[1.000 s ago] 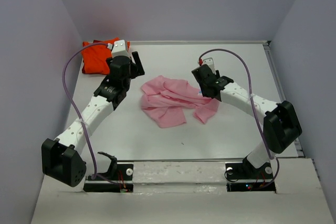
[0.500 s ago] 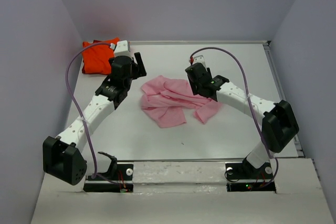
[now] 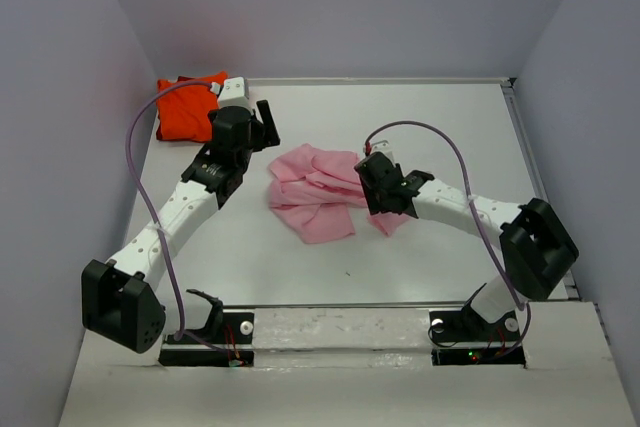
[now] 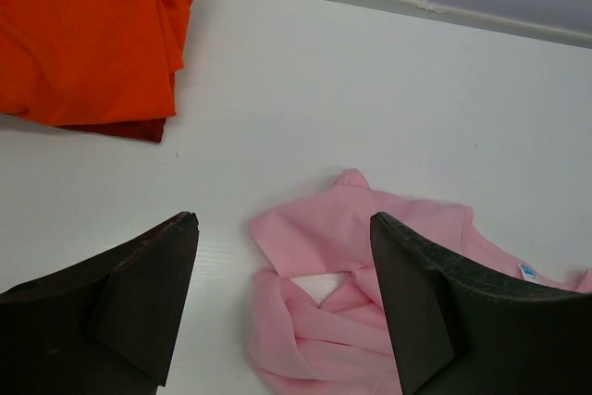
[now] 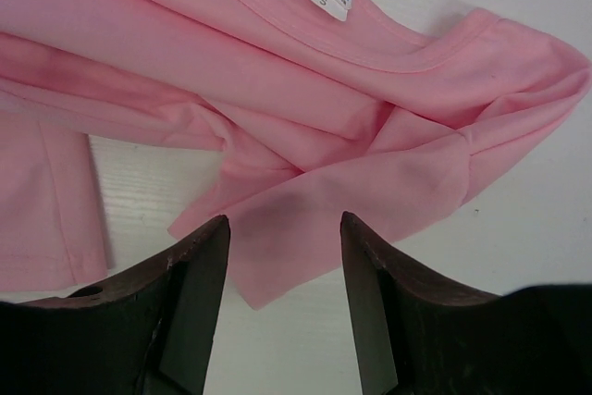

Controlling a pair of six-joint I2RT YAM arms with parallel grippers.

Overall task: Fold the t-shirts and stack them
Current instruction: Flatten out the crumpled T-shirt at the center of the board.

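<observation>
Pink t-shirt (image 3: 315, 192) crumpled mid-tabletop (image 3: 430, 117); orange-red t-shirt (image 3: 185, 112) folded at far-left corner.
Left hand (image 4: 282, 219) wide and empty between both; right hand (image 5: 283, 219) half-spread over the pink one.

The pink t-shirt (image 3: 318, 192) lies crumpled mid-tabletop, its neck label facing up. The orange-red t-shirt (image 3: 188, 107) sits folded in the far left corner, well apart.

We see a white surface (image 3: 400, 117) bearing a crumpled pink t-shirt (image 3: 315, 192) near its middle. Well apart from it, far-left of that shirt, lies a folded orange-red t-shirt (image 3: 185, 107).
</observation>
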